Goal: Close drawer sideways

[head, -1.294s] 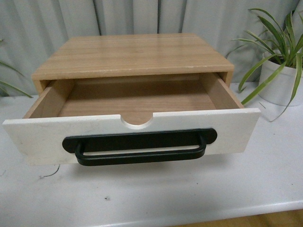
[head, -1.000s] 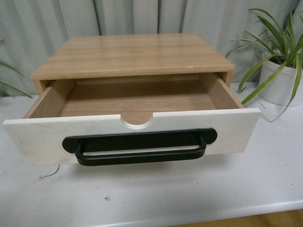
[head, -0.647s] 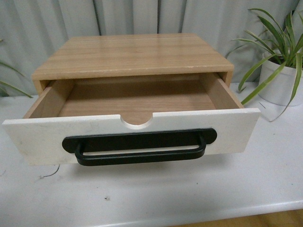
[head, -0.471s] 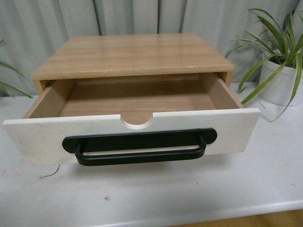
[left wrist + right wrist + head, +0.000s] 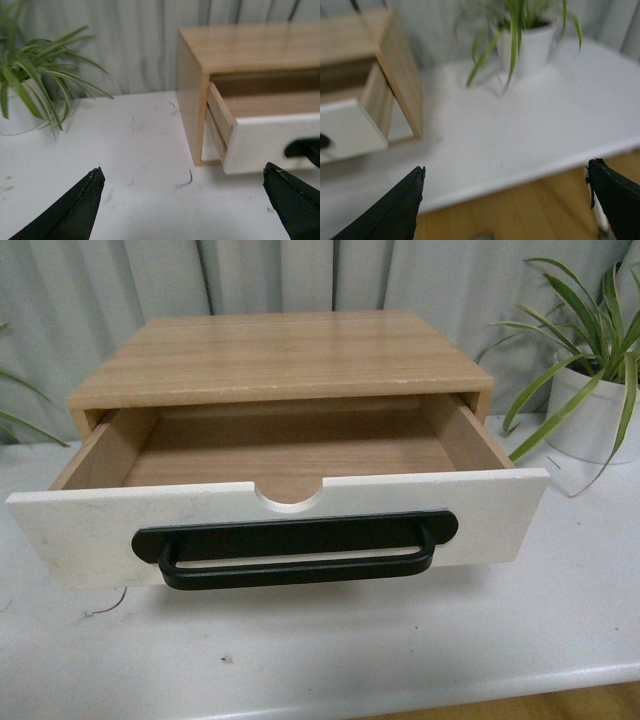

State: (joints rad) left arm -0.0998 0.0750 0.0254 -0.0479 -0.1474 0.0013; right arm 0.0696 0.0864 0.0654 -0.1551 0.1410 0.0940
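Two wrist views alone show left gripper (image 5: 182,169), right gripper (image 5: 507,166) spread wide.

a: what's nearest the lens?
b: the left claw (image 5: 182,169), its two dark fingertips (image 5: 75,210) spread wide, with only bare white table (image 5: 135,135) between them.
a: and the drawer?
b: the drawer (image 5: 270,142) sticks out of the wooden cabinet (image 5: 240,45), its white front and one light wood side (image 5: 219,116) showing. one end of its black handle (image 5: 304,149) runs out of the picture.
a: anything else?
b: a plant (image 5: 35,70) in a white pot (image 5: 15,117), well apart from the cabinet, a pale curtain (image 5: 135,40) behind, and a small curled scrap (image 5: 187,179) on the table near the cabinet's corner.
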